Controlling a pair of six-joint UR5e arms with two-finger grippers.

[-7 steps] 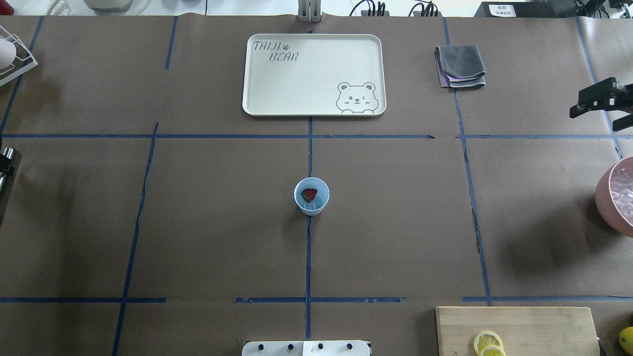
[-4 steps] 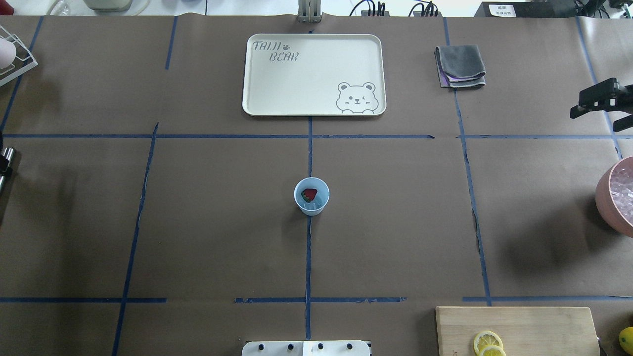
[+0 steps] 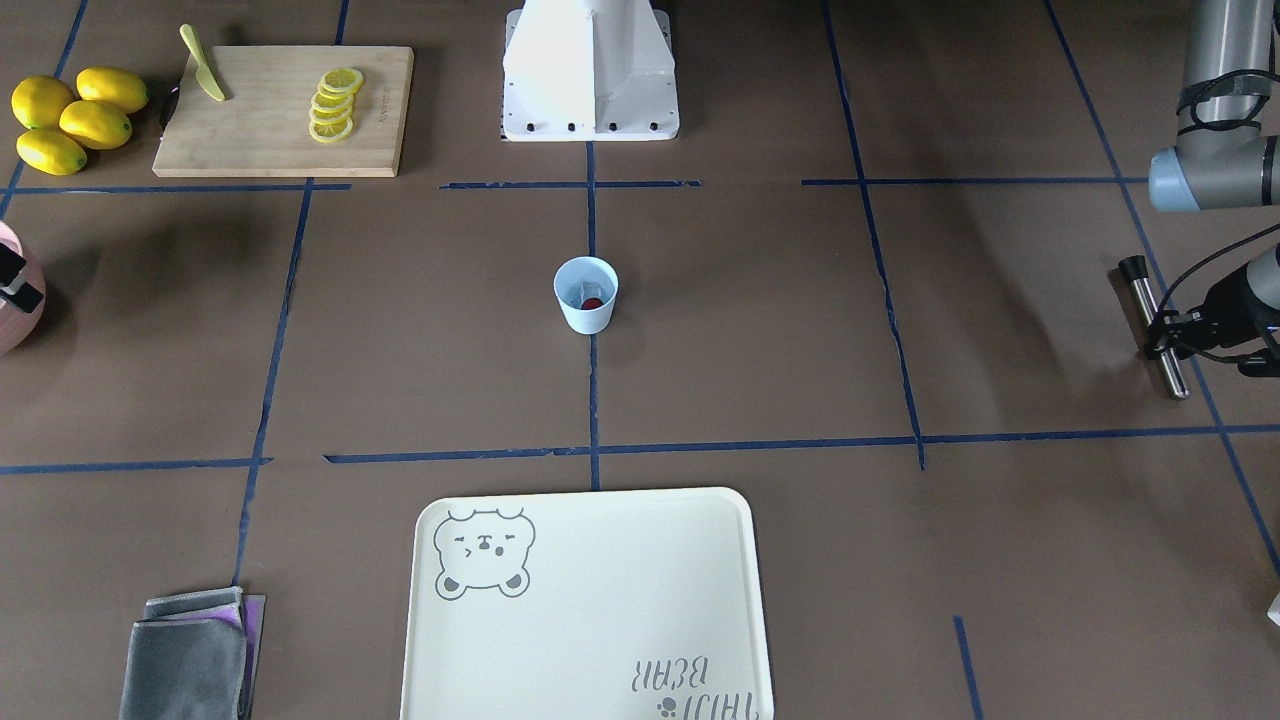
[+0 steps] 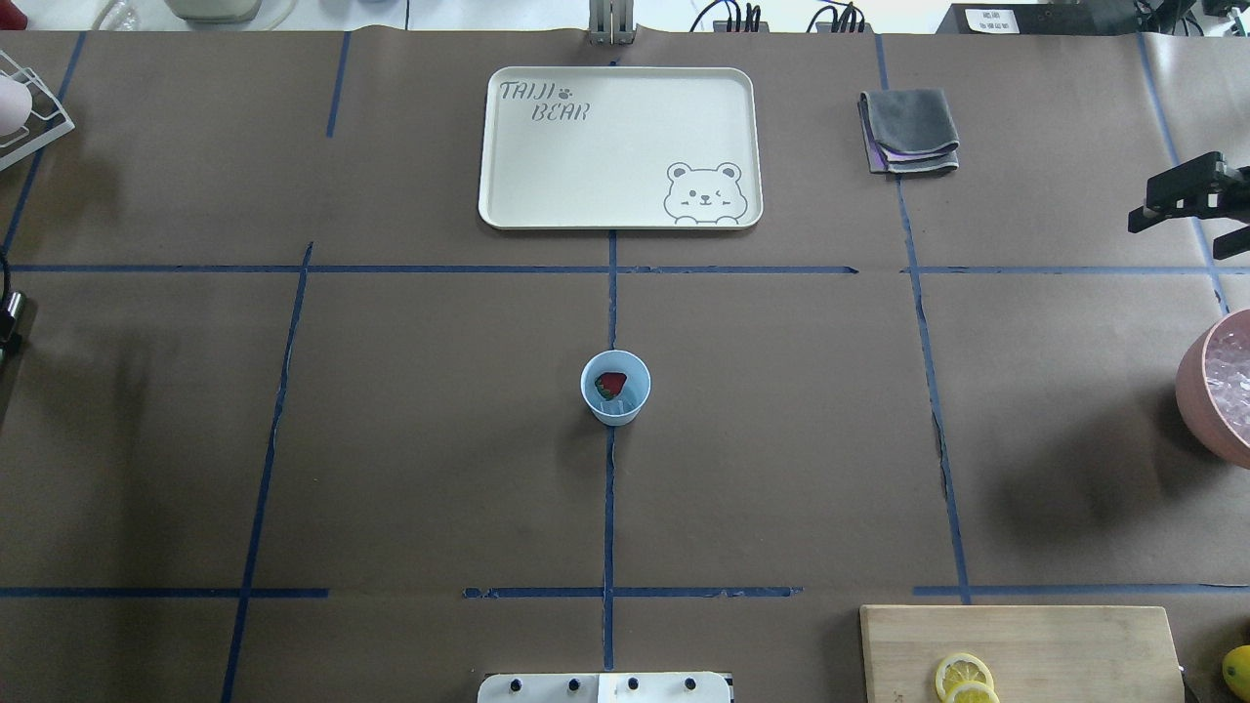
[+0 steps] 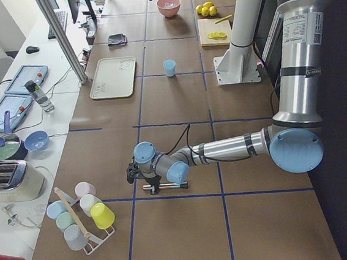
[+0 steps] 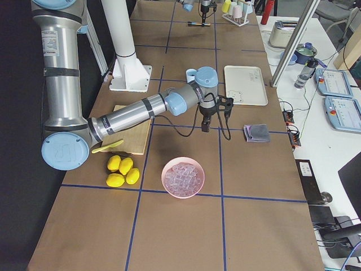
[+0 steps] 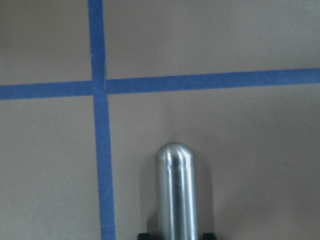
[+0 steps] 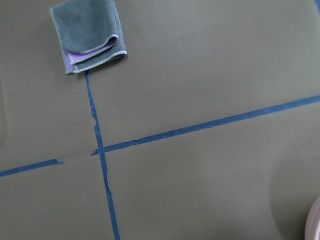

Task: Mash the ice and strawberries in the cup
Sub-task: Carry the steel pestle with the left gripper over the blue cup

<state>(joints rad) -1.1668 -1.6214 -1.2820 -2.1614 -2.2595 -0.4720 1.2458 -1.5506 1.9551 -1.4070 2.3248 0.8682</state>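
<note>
The pale-blue cup (image 4: 615, 388) stands at the table's middle; it also shows in the front view (image 3: 586, 294). Inside it lie a dark-red strawberry piece (image 4: 610, 383) and a clear piece of ice (image 4: 626, 399). My left gripper (image 3: 1165, 338) is far off at the table's left end, closing on a shiny metal rod with a black end (image 3: 1150, 315), held low over the paper. The left wrist view shows the rod's rounded tip (image 7: 176, 190). My right gripper (image 4: 1172, 238) is open and empty at the far right edge, well away from the cup.
A pink bowl of ice (image 4: 1221, 386) sits at the right edge. A cream bear tray (image 4: 619, 146) and a folded grey cloth (image 4: 910, 131) lie at the back. A cutting board with lemon slices (image 4: 1020, 649) is front right. A cup rack (image 5: 80, 216) stands far left.
My left gripper has narrowed around the rod. My right gripper has stayed in place. The cup has not moved.
</note>
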